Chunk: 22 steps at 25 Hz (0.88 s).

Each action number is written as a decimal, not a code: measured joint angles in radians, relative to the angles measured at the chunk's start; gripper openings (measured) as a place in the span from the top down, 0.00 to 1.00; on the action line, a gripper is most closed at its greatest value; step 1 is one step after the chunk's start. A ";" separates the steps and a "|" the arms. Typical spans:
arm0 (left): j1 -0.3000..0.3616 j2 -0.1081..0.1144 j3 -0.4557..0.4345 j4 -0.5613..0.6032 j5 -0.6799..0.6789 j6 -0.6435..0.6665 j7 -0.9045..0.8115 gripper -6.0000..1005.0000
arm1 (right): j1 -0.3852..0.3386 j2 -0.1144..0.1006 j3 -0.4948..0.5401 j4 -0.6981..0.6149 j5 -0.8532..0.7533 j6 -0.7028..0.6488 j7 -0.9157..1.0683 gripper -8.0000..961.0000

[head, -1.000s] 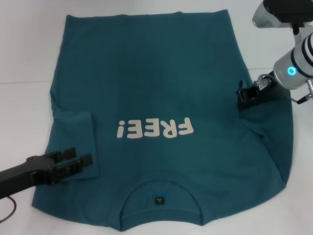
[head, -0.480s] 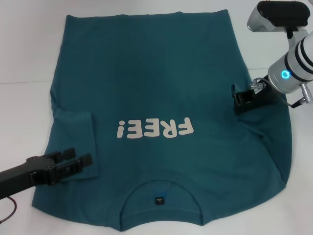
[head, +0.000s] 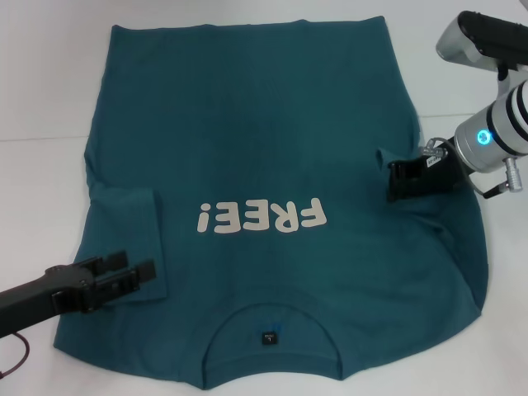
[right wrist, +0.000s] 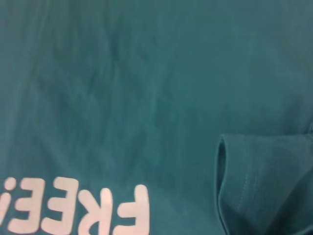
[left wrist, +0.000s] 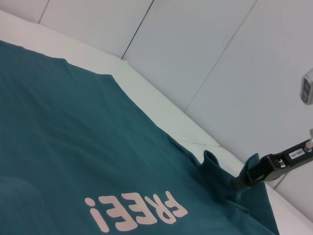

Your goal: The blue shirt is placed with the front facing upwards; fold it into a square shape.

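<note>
Blue shirt (head: 272,157) lay flat on white counter (head: 41,91), lettering up. Your right pincer (head: 404,180) pinched its right sleeve, lifted inward; left pincer (head: 132,272) hovered spread over left sleeve.

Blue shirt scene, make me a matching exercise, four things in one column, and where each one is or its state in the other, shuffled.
Things:
1. left gripper
2. right gripper
3. FREE! lettering
4. collar tag

Places or states:
A. white, across the middle of the blue shirt
B. inside the neck opening, nearest the robot
C. shut on the shirt's right sleeve, drawing it inward
D. open, over the sleeve already folded in

Pairs: 1-D, 2-C, 3-A, 4-B
</note>
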 joint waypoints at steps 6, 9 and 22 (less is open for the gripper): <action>0.000 0.000 0.000 -0.007 -0.001 -0.018 0.005 0.25 | -0.040 0.000 0.047 0.001 0.064 0.017 0.008 0.98; -0.002 0.000 0.000 -0.012 -0.002 -0.029 0.006 0.25 | -0.053 -0.002 0.054 0.003 0.081 0.024 0.008 0.98; -0.001 0.002 0.000 -0.015 -0.003 -0.041 0.008 0.25 | -0.026 -0.037 -0.029 -0.031 0.029 -0.008 -0.159 0.98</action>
